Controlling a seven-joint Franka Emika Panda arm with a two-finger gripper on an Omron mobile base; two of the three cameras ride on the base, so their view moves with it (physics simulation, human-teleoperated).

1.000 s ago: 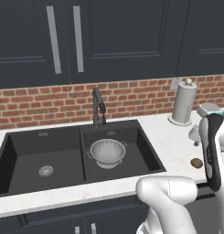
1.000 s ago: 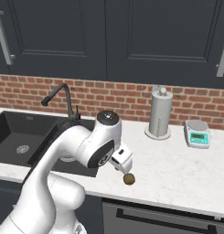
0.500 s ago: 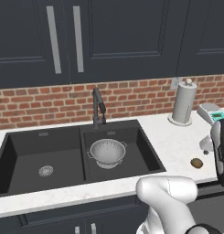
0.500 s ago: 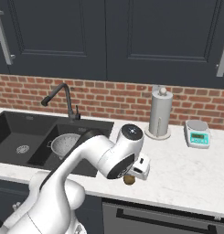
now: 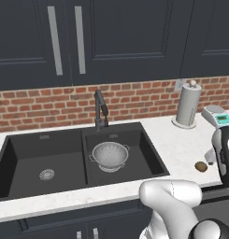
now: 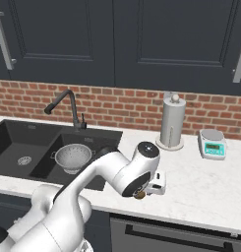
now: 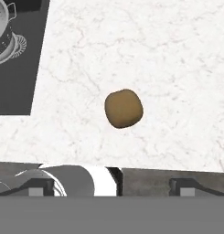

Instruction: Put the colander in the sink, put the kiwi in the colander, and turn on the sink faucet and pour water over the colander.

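Kiwi (image 7: 124,108) — beneath spread gripper (image 7: 111,183)

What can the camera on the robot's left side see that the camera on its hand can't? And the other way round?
Left base view: the dark faucet standing behind the sink, the white paper-towel holder, the little scale, the brick wall and the dark cabinets.
Hand view: a close look straight down on the kiwi, with bare marble counter all around it and nothing touching it.
Both: the kiwi lying on the counter, and the colander sitting in the sink.
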